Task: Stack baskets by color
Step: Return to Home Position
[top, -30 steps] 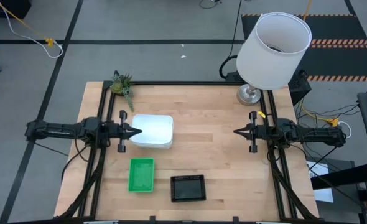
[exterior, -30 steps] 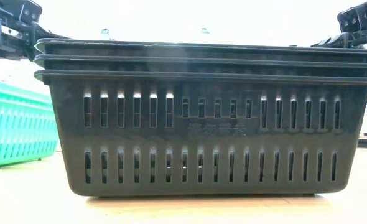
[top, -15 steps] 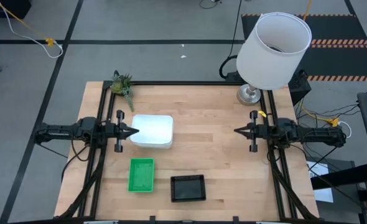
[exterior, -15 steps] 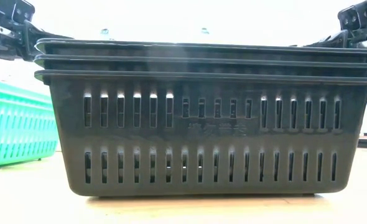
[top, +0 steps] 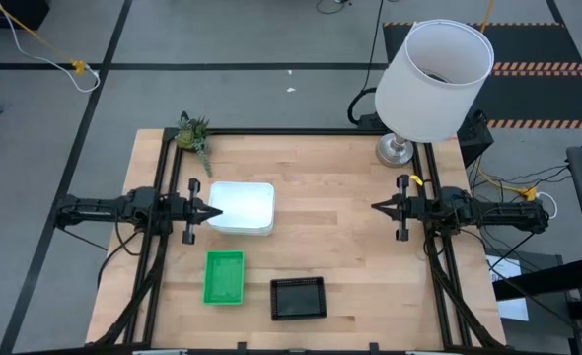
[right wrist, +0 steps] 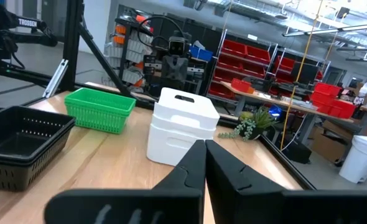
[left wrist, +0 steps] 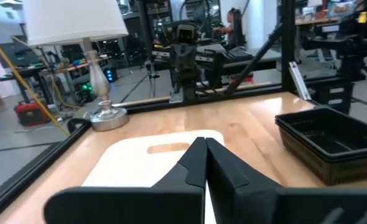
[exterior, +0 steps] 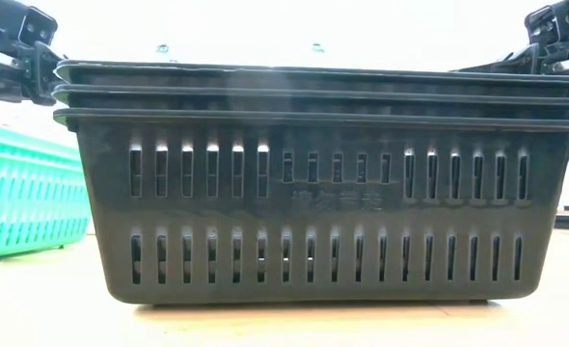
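Note:
Three stacks of baskets stand on the wooden table: a white stack [top: 242,207] at the left centre, a green stack [top: 224,277] near the front, and a black stack [top: 299,298] to its right. In the low view the black stack [exterior: 323,183] shows three nested rims. My left gripper [top: 217,211] is shut and level, its tip over the white stack's left edge [left wrist: 146,158]; I see no touch. My right gripper [top: 375,208] is shut and level at the table's right side, with nothing between its fingers [right wrist: 203,162].
A large white lamp [top: 434,79] stands at the far right corner on a metal foot [top: 395,150]. A green plant sprig [top: 194,138] lies at the far left corner. Bare wood [top: 321,197] lies between the white stack and my right gripper.
My left arm has folded back and settled a little lower; its gripper stays shut by the white stack's left edge. The baskets have not moved.

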Controlling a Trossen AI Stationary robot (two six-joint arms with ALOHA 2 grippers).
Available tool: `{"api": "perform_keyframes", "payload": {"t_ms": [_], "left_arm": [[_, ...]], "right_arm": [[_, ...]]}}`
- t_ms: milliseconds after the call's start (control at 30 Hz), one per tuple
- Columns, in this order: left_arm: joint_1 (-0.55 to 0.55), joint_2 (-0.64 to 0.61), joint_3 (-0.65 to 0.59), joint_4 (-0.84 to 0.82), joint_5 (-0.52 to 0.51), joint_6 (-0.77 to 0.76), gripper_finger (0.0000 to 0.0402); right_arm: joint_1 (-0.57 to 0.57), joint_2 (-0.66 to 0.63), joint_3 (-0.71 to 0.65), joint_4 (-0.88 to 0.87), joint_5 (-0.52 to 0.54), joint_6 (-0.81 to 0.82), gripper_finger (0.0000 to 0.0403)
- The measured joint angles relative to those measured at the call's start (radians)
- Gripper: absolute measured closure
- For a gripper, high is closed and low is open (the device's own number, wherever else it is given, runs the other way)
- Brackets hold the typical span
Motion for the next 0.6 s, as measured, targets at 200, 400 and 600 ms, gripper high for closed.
{"api": "perform_keyframes", "payload": {"t_ms": [200, 400, 600], "left_arm": [[0.001, -0.001, 0.000, -0.002, 0.011, 0.007, 0.0398], [0.003, 0.000, 0.000, -0.003, 0.011, 0.074, 0.0391], [0.003, 0.000, 0.000, -0.003, 0.011, 0.073, 0.0383]], "right_arm": [[0.000, 0.000, 0.000, 0.002, 0.000, 0.000, 0.0403], [0.000, 0.000, 0.000, 0.002, 0.000, 0.000, 0.0403], [0.000, 0.000, 0.000, 0.002, -0.001, 0.000, 0.0403]]}}
